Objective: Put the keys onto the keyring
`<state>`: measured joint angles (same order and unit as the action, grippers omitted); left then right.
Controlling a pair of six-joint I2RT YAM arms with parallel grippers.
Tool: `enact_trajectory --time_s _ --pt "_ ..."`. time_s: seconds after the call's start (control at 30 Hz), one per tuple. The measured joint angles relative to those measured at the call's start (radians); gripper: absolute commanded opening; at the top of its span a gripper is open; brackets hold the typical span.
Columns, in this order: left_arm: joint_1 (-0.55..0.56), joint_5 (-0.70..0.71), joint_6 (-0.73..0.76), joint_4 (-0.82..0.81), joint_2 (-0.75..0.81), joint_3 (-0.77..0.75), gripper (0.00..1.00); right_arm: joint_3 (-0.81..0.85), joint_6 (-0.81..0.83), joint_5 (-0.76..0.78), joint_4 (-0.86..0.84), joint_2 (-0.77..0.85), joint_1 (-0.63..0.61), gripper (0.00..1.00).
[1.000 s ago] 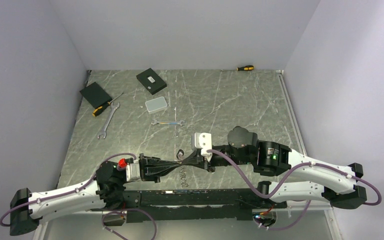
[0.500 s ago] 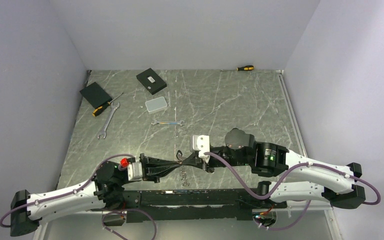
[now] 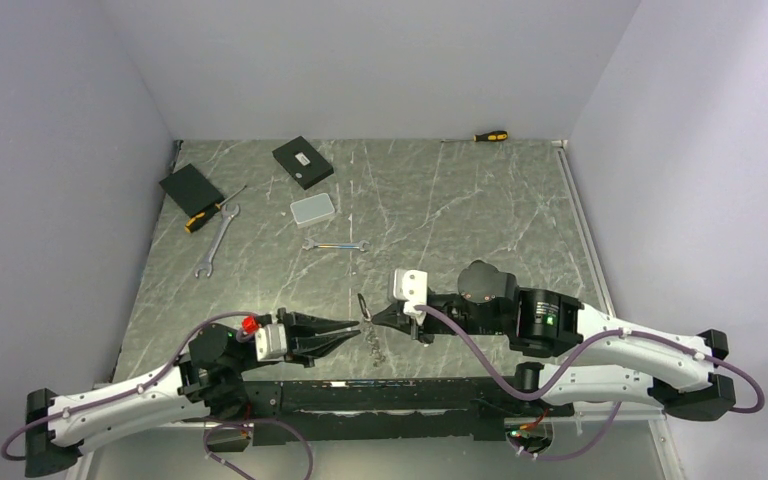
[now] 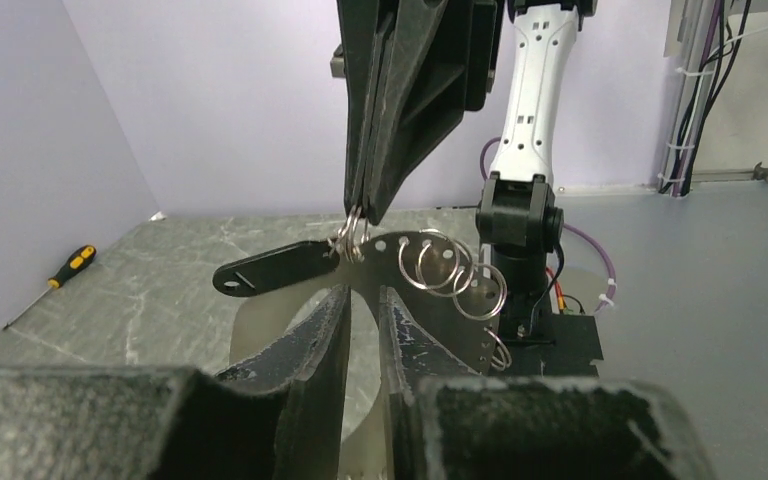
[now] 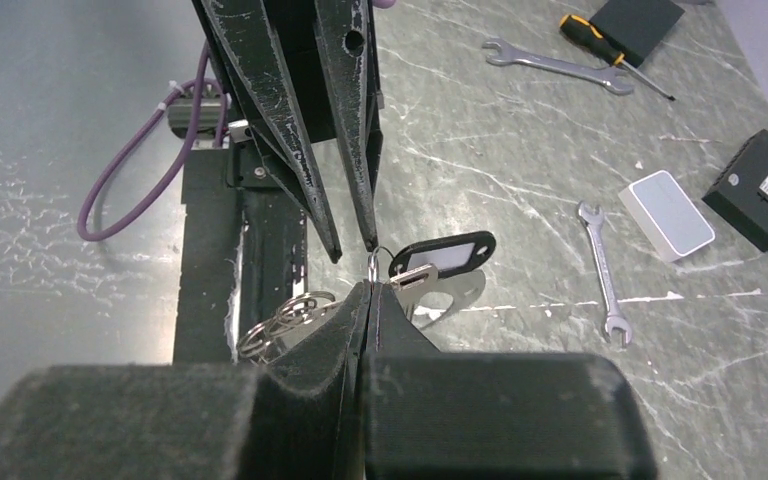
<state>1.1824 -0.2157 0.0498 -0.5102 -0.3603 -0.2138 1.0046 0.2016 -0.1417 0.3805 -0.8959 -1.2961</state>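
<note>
Top view, grip: The right gripper [image 3: 375, 317] was clamped shut on the keyring [image 3: 371, 340], whose chain of rings trailed down toward the table [image 3: 460, 220]. The left gripper [image 3: 352, 327] met it tip to tip, jaws slightly parted and holding nothing.
Top view, room: Both tips worked close to the table's near edge, just beyond the black base rail [image 3: 360, 395]. Bare marble stretched away past them, with the small wrench [image 3: 336, 245] and grey box [image 3: 313, 209] well apart.
Right wrist, task things: The keys [image 5: 417, 280], a silver blade beside a black tag [image 5: 447, 251], hung from the pinched end ring just past the closed fingertips. The spare rings drooped to the left.
Right wrist, edges: The rail edge lay off to the left, so a dropped piece would likely land on the marble.
Left wrist, step: The pinched ring sat just above the empty gap between the left fingers [image 4: 328, 325].
Left wrist, doing it well: The left jaws probably needed to close on the tag or blade close to the ring, and only then pull gently along the wire. The right grip had to hold firm meanwhile.
</note>
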Motion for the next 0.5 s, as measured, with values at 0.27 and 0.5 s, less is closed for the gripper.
enact_trajectory --time_s 0.27,0.5 --pt "0.0 0.013 0.019 0.165 0.071 -0.032 0.22 -0.002 0.01 0.015 0.002 0.007 0.0 0.0" --pt "0.0 0.023 0.098 0.351 0.069 -0.141 0.31 -0.002 0.032 0.013 0.047 -0.014 0.0 0.0"
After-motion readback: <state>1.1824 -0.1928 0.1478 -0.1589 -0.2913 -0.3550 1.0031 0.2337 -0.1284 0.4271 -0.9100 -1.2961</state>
